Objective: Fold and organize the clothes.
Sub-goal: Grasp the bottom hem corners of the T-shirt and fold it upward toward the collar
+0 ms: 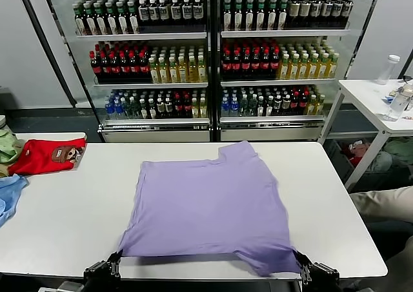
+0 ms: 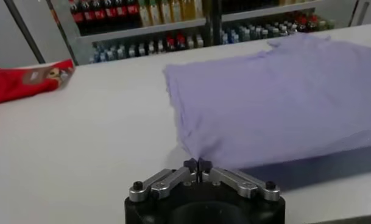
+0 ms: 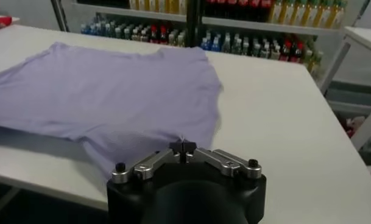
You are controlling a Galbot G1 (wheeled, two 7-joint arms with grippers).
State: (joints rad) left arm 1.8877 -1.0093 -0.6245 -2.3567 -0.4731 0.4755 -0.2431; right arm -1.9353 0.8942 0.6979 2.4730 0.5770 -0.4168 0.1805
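Observation:
The lavender T-shirt [image 1: 210,205] lies plain side up on the white table [image 1: 71,208], its near edge lifted off the top. My left gripper [image 1: 116,261] is shut on the shirt's near left corner, seen in the left wrist view [image 2: 198,163] with the cloth [image 2: 282,97] stretching away from the jaws. My right gripper [image 1: 298,261] is shut on the near right corner, seen in the right wrist view [image 3: 183,146] with the cloth [image 3: 106,97] beyond it. Both grippers sit at the table's front edge.
A red garment with a brown cartoon patch [image 1: 48,155] and a light blue cloth [image 1: 10,195] lie at the table's left end. Drink shelves [image 1: 206,60] stand behind. A second white table with bottles [image 1: 381,98] is at the right.

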